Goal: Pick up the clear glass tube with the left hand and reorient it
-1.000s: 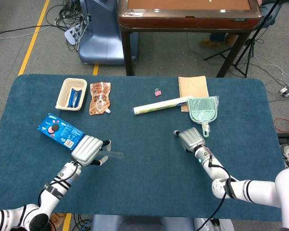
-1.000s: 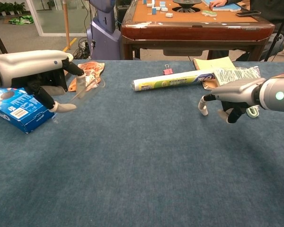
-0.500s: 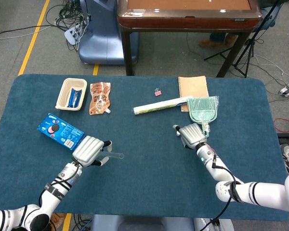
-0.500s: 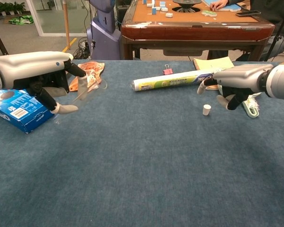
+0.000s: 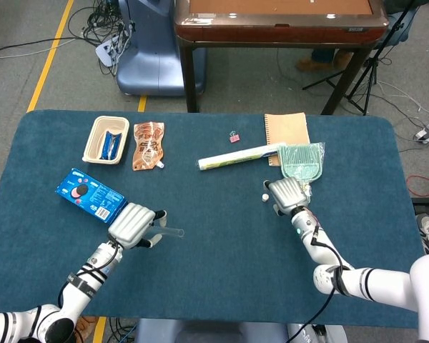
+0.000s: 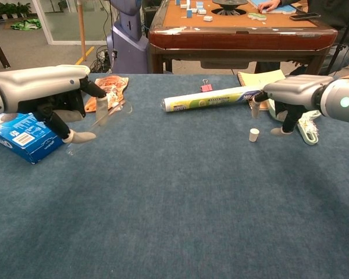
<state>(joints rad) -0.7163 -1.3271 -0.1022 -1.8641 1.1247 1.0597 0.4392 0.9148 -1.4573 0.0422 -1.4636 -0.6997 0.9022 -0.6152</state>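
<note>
Left hand (image 6: 43, 93) has the tube (image 6: 99, 121), pinched in its fingers (image 6: 93, 87) and held off the counter (image 6: 180, 197), tilted, one end poking out toward the middle. From the head view the tube (image 5: 170, 231) sticks out sideways past the hand (image 5: 132, 223), just beside the blue box (image 5: 90, 192). So the pick looks done; the reorienting is the job now, I'd say.

Over on the other side, the right hand (image 6: 291, 96) hovers above the counter near the green dustpan (image 5: 300, 161), fingers curled downward, holding nothing as far as I can see. A small white cap (image 6: 253, 135) stands on the counter just under it.

How to do this well? Glass is slick and the pinch looks light, so turn the wrist slowly and keep the hold firm without squeezing hard. Keep the tube up off the cloth through the turn, and swing its free end away from the box and the snack pouch (image 6: 107, 90) behind it. Rush it and the tube could slip.
</note>
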